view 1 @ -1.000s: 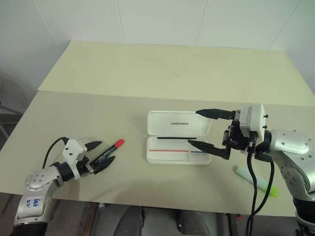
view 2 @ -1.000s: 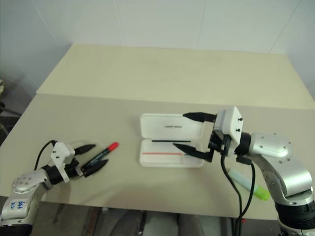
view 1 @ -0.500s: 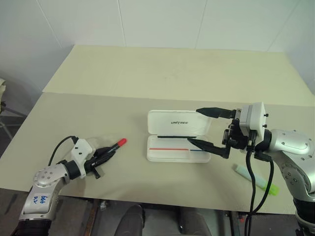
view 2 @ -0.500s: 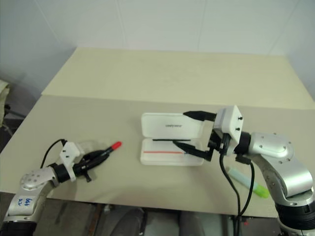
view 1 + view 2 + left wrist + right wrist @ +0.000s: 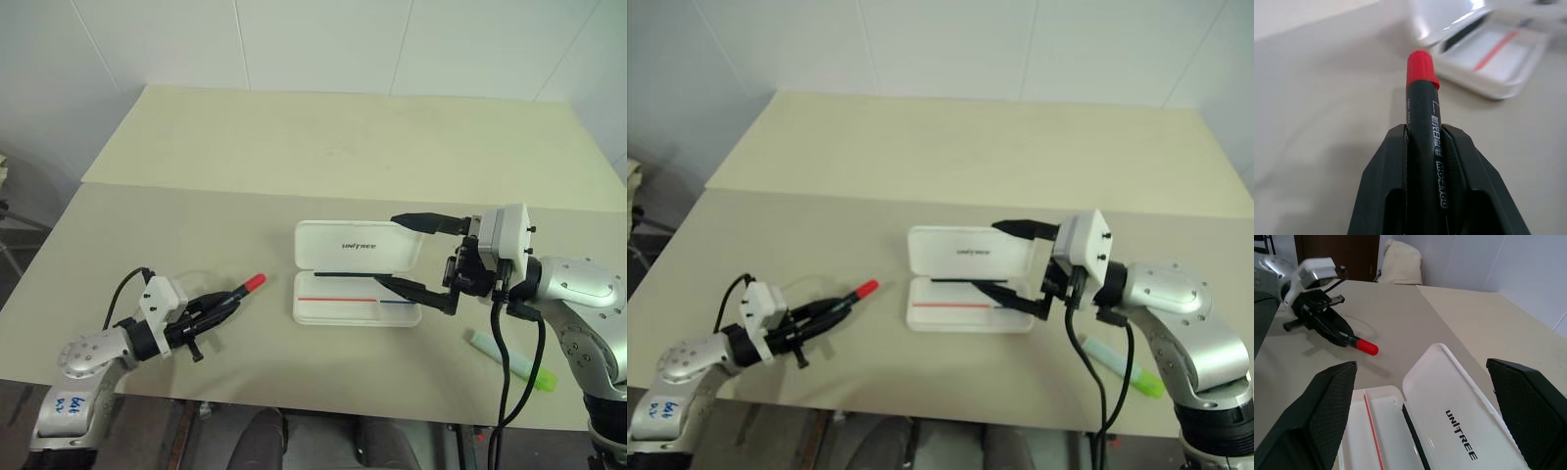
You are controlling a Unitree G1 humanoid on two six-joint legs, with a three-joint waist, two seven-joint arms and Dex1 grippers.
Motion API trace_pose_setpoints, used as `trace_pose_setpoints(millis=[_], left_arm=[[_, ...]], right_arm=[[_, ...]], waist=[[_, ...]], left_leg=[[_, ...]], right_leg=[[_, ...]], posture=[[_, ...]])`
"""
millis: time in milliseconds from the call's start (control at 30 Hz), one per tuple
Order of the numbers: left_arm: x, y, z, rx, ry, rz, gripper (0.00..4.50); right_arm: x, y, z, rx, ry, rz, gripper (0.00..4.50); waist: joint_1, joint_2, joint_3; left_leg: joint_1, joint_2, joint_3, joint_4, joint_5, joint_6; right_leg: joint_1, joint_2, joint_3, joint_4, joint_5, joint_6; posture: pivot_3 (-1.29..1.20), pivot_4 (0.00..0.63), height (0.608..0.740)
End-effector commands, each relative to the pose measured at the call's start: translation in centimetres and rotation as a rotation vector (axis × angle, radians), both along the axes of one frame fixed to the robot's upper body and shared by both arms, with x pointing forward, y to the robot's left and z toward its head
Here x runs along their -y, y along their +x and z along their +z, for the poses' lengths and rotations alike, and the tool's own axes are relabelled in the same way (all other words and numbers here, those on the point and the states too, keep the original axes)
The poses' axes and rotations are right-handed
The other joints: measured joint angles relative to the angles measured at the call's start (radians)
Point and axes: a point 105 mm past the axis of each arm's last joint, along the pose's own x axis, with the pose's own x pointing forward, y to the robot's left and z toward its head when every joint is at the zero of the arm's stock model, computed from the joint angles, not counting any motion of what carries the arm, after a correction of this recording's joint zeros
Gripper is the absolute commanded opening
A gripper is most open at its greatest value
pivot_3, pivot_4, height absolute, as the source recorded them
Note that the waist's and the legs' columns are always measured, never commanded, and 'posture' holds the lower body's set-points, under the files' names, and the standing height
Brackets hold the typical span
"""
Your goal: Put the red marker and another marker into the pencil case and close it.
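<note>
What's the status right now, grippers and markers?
Left gripper shut on the red marker. Right gripper open over the open pencil case. Green highlighter lying on table. Path clear.

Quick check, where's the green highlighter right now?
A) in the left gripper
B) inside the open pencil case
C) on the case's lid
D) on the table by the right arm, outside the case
D: the green highlighter lies on the table beside the right arm, clear of the open pencil case, whose tray holds no marker.
</note>
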Motion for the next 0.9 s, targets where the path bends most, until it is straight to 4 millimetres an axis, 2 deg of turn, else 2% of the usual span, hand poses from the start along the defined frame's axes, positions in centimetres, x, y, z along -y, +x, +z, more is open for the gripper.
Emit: trace_pose_setpoints(millis=[33, 133, 267, 400, 500, 567, 667, 767, 900], left_arm=[[1.1, -0.3, 1.5, 0.045, 0.057, -0.147, 0.61], [1.6, -0.5, 1.3, 0.062, 0.191, -0.29, 0.61], [3.4, 1.4, 2.7, 0.102, 0.184, -0.381, 0.61], [5.6, 3.2, 2.1, 0.182, 0.365, -0.487, 0.61], [8.3, 5.1, 3.0, 0.229, 0.319, -0.489, 0.61], [10.8, 5.8, 3.4, 0.263, 0.294, -0.527, 0.61], [13.0, 6.3, 3.6, 0.277, 0.277, -0.548, 0.61], [14.8, 6.2, 3.6, 0.268, 0.26, -0.57, 0.61], [15.9, 5.5, 3.3, 0.233, 0.248, -0.585, 0.61]], right_arm=[[0.0, 0.1, 0.8, 0.05, 0.017, -0.003, 4.5], [0.1, 0.2, 0.8, 0.053, 0.027, -0.013, 4.5], [0.3, 0.0, 0.4, 0.053, 0.017, -0.031, 4.5], [0.8, -0.5, 0.1, 0.052, 0.016, -0.077, 4.5], [1.1, -1.1, 0.1, 0.055, 0.024, -0.118, 4.5], [1.4, -1.6, 0.0, 0.053, 0.028, -0.151, 4.5], [1.7, -2.1, 0.1, 0.057, 0.029, -0.185, 4.5], [2.0, -2.5, 0.2, 0.059, 0.029, -0.213, 4.5], [2.3, -2.9, 0.2, 0.056, 0.024, -0.237, 4.5]], waist=[[0.0, 0.0, 0.0], [0.0, -0.001, 0.0], [0.005, -0.001, 0.001], [0.003, -0.002, 0.0], [0.003, -0.002, 0.001], [0.004, -0.003, 0.0], [-0.001, -0.003, 0.001], [-0.003, -0.004, 0.001], [0.0, -0.004, 0.001]], left_leg=[[0.0, 0.0, 0.0, 0.0, 0.0, 0.0], [0.0, 0.0, 0.0, -0.001, 0.0, 0.0], [0.0, 0.0, 0.001, -0.001, 0.0, 0.0], [0.0, -0.001, 0.001, -0.001, 0.0, 0.0], [0.0, -0.001, 0.001, -0.002, 0.0, 0.0], [0.0, -0.001, 0.001, -0.002, 0.0, 0.0], [0.0, -0.002, 0.001, -0.002, 0.0, 0.0], [0.0, -0.002, 0.001, -0.002, 0.0, 0.001], [0.001, -0.002, 0.001, -0.001, 0.0, 0.001]], right_leg=[[0.0, 0.0, 0.0, 0.0, 0.0, 0.0], [0.0, 0.001, 0.0, -0.001, 0.0, 0.0], [0.0, 0.0, 0.0, -0.001, 0.0, 0.0], [0.0, 0.0, 0.0, -0.001, 0.001, 0.003], [0.0, 0.0, 0.0, 0.0, 0.003, 0.01], [0.0, 0.0, 0.0, 0.001, 0.006, 0.018], [0.0, 0.0, 0.0, 0.002, 0.005, 0.019], [0.0, 0.0, 0.0, 0.003, 0.005, 0.019], [0.0, 0.001, 0.0, 0.004, 0.005, 0.019]], posture=[[0.0, 0.15, 0.74], [0.0, 0.15, 0.74], [0.0, 0.15, 0.74], [0.0, 0.15, 0.74], [0.0, 0.15, 0.74], [0.0, 0.15, 0.74], [0.0, 0.15, 0.74], [0.0, 0.15, 0.74], [0.0, 0.15, 0.74]])
